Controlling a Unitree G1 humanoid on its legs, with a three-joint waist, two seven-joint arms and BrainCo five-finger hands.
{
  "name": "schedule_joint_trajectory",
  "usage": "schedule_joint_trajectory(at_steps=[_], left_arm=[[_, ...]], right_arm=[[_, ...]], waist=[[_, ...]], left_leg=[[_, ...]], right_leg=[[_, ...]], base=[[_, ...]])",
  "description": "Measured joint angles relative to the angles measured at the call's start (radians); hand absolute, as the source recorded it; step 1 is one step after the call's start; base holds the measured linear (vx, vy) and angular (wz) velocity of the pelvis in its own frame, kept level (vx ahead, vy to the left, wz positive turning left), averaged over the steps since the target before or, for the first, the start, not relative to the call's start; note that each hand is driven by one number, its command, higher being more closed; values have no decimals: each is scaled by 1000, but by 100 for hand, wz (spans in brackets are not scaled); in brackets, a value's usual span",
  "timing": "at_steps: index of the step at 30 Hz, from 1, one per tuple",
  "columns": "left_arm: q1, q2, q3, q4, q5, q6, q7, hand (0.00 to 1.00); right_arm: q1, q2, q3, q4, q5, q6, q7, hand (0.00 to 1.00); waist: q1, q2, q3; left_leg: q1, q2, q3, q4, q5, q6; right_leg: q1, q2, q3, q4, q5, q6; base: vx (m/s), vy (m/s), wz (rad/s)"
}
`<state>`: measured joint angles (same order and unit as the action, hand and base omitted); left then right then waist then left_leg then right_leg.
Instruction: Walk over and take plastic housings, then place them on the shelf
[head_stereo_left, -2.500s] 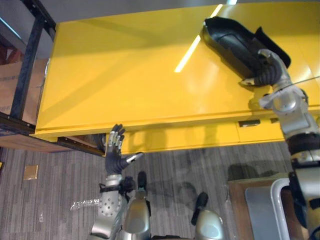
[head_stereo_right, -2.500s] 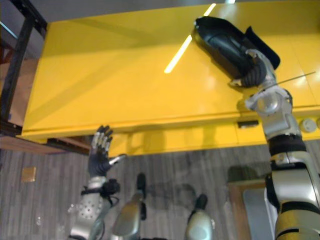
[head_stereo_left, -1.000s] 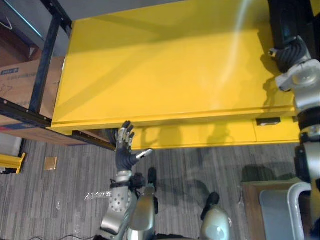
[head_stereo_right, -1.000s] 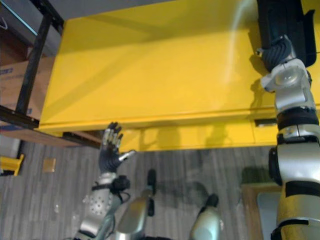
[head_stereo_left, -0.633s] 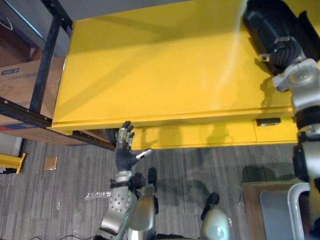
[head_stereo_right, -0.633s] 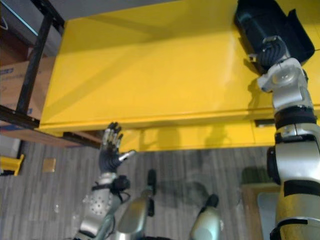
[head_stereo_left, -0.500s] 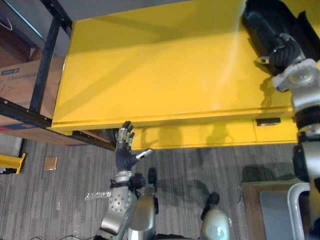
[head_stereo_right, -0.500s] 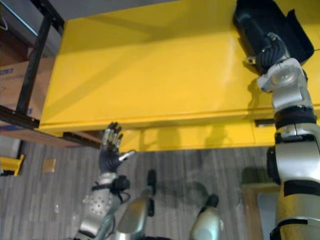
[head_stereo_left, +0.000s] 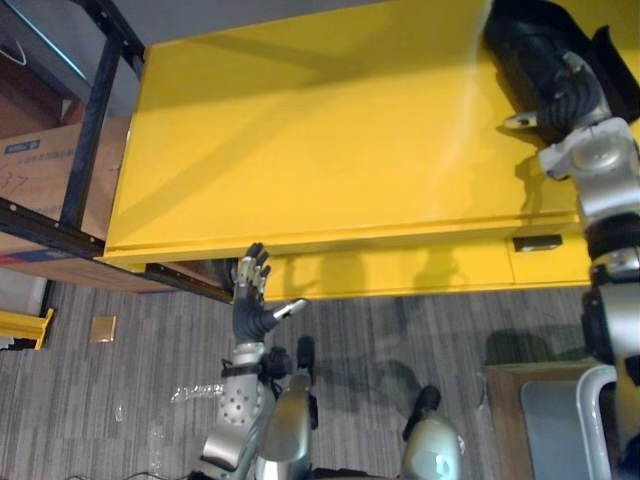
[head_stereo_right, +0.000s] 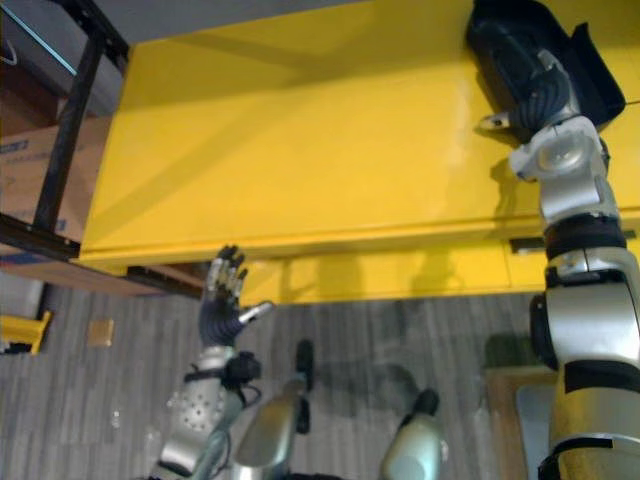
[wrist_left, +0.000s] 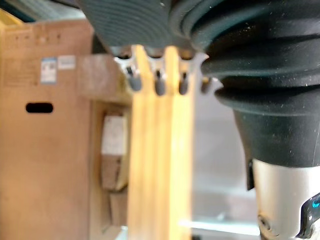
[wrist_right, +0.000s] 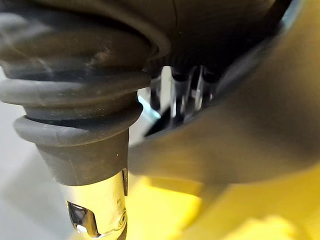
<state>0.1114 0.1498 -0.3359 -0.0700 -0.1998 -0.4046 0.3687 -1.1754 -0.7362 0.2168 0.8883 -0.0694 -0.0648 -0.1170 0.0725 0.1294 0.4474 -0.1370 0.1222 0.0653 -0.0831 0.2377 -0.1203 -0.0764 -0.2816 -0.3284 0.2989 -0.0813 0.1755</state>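
Black plastic housing (head_stereo_left: 522, 45) lies on the yellow surface (head_stereo_left: 320, 140), at its far right corner, open side up.

Right hand (head_stereo_left: 566, 96): reaches over the near end of the housing and is in contact with it. The right wrist view shows the dark housing wall close around the hand. Cannot tell whether it grips or only rests there.

Left hand (head_stereo_left: 249, 305): raised just below the front edge of the yellow surface near its left end, palm upright. Its fingers (wrist_left: 157, 86) are straight and spread, the thumb out to the side; it holds nothing.

Surroundings: a black metal rack (head_stereo_left: 92, 110) stands just left of the surface, with a cardboard box (head_stereo_left: 40, 170) behind it. Grey striped floor (head_stereo_left: 380, 340) in front.
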Motion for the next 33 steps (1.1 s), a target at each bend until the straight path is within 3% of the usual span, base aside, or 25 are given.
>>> schedule_joint_trajectory(at_steps=[5,12,16,19,21,27,33], left_arm=[[9,1,3,-7,0,0,-24,0],[36,-3,20,-48,0,-2,-63,0],[46,-3,23,-50,0,-3,-67,0],[49,-6,41,-49,0,-3,-66,0],[51,-2,49,-48,0,-3,-64,0],[55,4,27,-5,1,-3,-53,0],[45,21,9,-5,1,0,-27,0]], right_arm=[[32,36,-40,-190,73,-46,-36,0],[127,84,-78,-358,89,-48,-38,0],[186,89,-106,-454,19,-32,-78,0],[208,89,-131,-463,-52,54,-86,0],[234,90,-136,-454,-165,149,-127,0],[235,89,-144,-351,-237,286,-168,0],[234,89,-140,-276,-179,301,-114,0]], waist=[[-4,0,0],[-7,0,0],[-7,-1,-1],[-8,-2,-1],[-7,-10,-5],[-13,-47,-24],[-18,-55,-28]], left_leg=[[5,6,1,0,-1,-1],[33,1,-2,0,-1,-2],[32,2,-1,0,-5,-5],[29,2,2,-4,-7,-3],[21,4,2,-4,-10,1],[13,7,2,-2,-3,4],[14,14,-2,-5,-7,3]], right_leg=[[10,8,-1,-11,2,2],[43,5,-7,-20,3,3],[45,7,-7,-33,6,6],[47,8,-7,-52,16,10],[47,14,-7,-70,24,11],[66,28,-14,-122,62,10],[76,36,-19,-132,64,7]], base=[[-3,-27,-1],[0,0,0],[-42,-13,-1],[-43,-3,-3],[0,0,0],[35,-25,1],[-5,-33,1]])
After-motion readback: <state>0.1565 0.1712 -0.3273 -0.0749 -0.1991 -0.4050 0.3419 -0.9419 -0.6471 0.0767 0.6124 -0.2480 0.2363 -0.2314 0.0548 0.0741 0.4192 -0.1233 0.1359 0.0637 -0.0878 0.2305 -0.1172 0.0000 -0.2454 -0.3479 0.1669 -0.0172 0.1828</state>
